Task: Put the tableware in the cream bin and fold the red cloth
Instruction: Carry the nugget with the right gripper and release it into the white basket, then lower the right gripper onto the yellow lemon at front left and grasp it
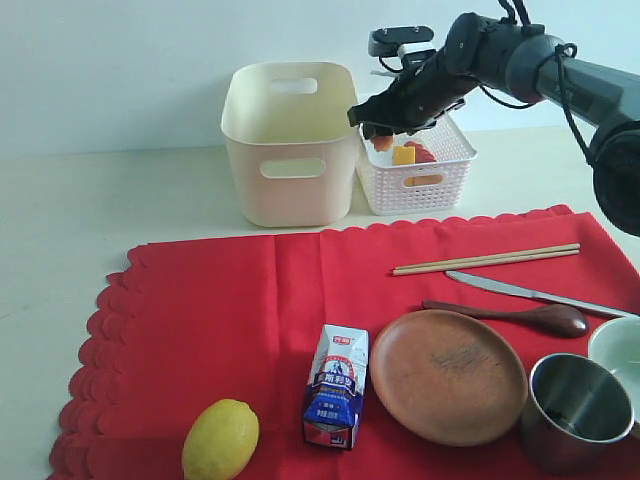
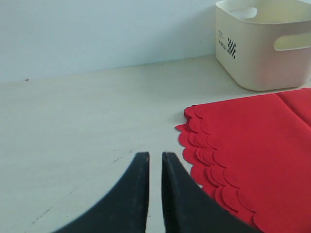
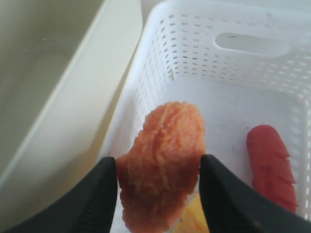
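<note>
Pale table [image 1: 100, 220] bears red cloth [image 1: 220, 300], cream bin [image 1: 290, 205], white basket [image 1: 400, 192].

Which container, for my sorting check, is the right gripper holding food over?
The white lattice basket, lower than the smooth cream bin beside it; the right gripper grips an orange food piece.

Bin [image 1: 290, 195]: is placed behind cloth [image 1: 220, 310], left of basket [image 1: 415, 190].
Cloth front: lemon [image 1: 220, 440], milk carton [image 1: 335, 385], plate [image 1: 447, 375], cup [image 1: 578, 410] are lined left to right.
Behind plate: chopsticks [image 1: 485, 260], knife [image 1: 530, 292], spoon [image 1: 510, 315] are laid.
</note>
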Action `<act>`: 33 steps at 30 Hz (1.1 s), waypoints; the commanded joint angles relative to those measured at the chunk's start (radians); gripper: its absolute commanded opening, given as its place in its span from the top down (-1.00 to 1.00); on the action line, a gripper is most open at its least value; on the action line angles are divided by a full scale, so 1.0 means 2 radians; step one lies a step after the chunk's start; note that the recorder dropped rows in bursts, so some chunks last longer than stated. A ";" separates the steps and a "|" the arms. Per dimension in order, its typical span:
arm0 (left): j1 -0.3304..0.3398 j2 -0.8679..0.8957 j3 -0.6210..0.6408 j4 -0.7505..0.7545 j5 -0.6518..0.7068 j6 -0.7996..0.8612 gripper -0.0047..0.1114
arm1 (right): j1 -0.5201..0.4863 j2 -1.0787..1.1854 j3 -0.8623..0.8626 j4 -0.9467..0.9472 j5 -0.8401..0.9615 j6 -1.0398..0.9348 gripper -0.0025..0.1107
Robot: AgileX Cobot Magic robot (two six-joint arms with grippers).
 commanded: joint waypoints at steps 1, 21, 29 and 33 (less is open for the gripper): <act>-0.003 -0.003 0.000 0.003 -0.003 0.002 0.71 | -0.003 0.002 -0.008 -0.007 0.000 -0.004 0.10; -0.003 -0.003 0.000 0.003 -0.003 0.002 0.71 | -0.004 -0.047 -0.127 -0.070 0.203 0.036 -0.31; -0.003 -0.003 0.000 0.003 -0.003 0.002 0.71 | -0.009 -0.106 -0.117 -0.045 0.251 0.017 -0.28; -0.003 -0.003 0.000 0.003 -0.003 0.002 0.71 | -0.006 -0.139 -0.076 0.004 0.251 0.013 -0.28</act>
